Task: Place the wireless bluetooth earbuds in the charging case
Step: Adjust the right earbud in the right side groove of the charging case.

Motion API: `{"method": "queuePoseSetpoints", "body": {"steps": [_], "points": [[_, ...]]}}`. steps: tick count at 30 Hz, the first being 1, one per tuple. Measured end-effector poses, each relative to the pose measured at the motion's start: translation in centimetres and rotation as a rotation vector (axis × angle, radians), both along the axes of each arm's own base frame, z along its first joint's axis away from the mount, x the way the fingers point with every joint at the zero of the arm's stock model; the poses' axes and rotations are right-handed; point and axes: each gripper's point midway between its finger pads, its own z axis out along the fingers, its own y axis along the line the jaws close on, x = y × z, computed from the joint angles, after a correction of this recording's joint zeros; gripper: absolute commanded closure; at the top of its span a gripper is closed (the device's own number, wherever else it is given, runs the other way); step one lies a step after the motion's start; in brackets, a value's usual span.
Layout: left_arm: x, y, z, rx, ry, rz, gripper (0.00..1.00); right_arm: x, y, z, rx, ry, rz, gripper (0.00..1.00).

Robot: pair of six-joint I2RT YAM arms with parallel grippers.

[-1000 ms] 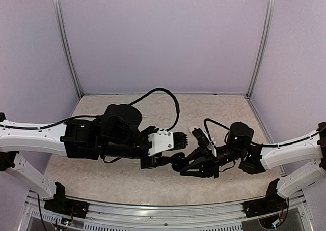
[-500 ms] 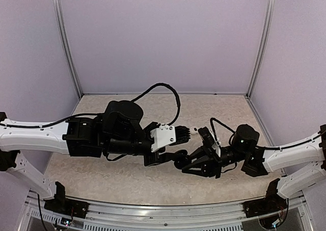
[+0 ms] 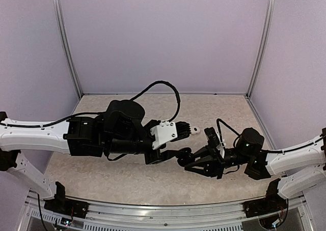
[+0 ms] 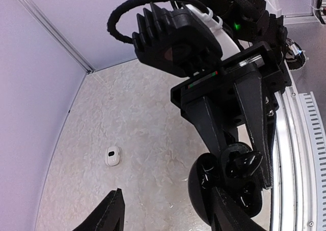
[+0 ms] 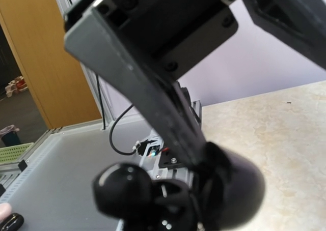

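My right gripper [image 3: 196, 162] is shut on a black charging case [image 4: 232, 188], held open above the table. The case also shows in the top view [image 3: 184, 153] and the right wrist view [image 5: 232, 188], its lid [image 5: 122, 190] swung out. A black earbud [image 4: 245, 162] sits in the case. My left gripper [image 4: 168, 218] is open and empty, its right fingertip [image 4: 226, 213] close in front of the case. A small white box [image 4: 112, 155] lies alone on the table; it also shows in the top view [image 3: 195, 130].
The beige table [image 3: 127, 177] is enclosed by lilac walls with metal corner posts [image 3: 66, 42]. A ribbed metal rail [image 3: 163, 222] runs along the near edge. Both arms meet over the middle of the table.
The right arm has drawn back to the right with the case. The left gripper has followed it to the right and slightly farther back.
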Motion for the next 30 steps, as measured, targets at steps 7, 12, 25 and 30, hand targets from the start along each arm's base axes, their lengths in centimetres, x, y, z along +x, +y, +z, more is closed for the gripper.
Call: {"method": "queuePoseSetpoints", "body": {"steps": [7,12,25,30], "points": [[-0.6,0.3,0.5,-0.027,0.009,-0.026,0.38,-0.1,-0.1,0.5,0.024,-0.013,-0.002,1.00],[-1.4,1.4,1.1,-0.058,0.021,-0.067,0.36,-0.3,-0.3,1.2,0.048,-0.034,0.004,1.00],[-2.0,0.9,1.6,-0.104,0.103,-0.100,0.33,0.0,-0.2,1.6,0.055,-0.075,-0.019,1.00],[-2.2,0.3,0.8,-0.102,0.142,-0.109,0.32,0.7,0.0,1.1,0.027,-0.072,-0.054,1.00]]}}
